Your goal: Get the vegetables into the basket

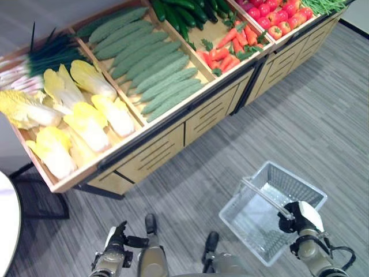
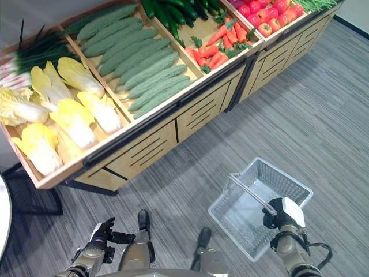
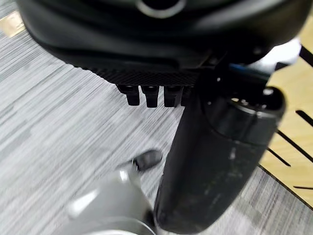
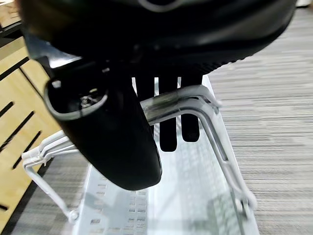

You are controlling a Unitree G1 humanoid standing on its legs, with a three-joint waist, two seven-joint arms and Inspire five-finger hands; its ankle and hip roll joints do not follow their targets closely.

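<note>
Down at the bottom, the right hand (image 1: 301, 218) has its fingers curled round the handle (image 4: 182, 100) of the white plastic basket (image 1: 288, 180), which hangs just above the grey floor (image 1: 323, 115) with nothing in it. Over on the other side the left hand (image 1: 117, 236) hangs low with fingers relaxed, holding nothing. All the vegetables are up on the wooden counter (image 1: 173, 135): cabbages (image 1: 86, 124), cucumbers (image 1: 153, 69), carrots (image 1: 228, 49), tomatoes (image 1: 279, 14).
</note>
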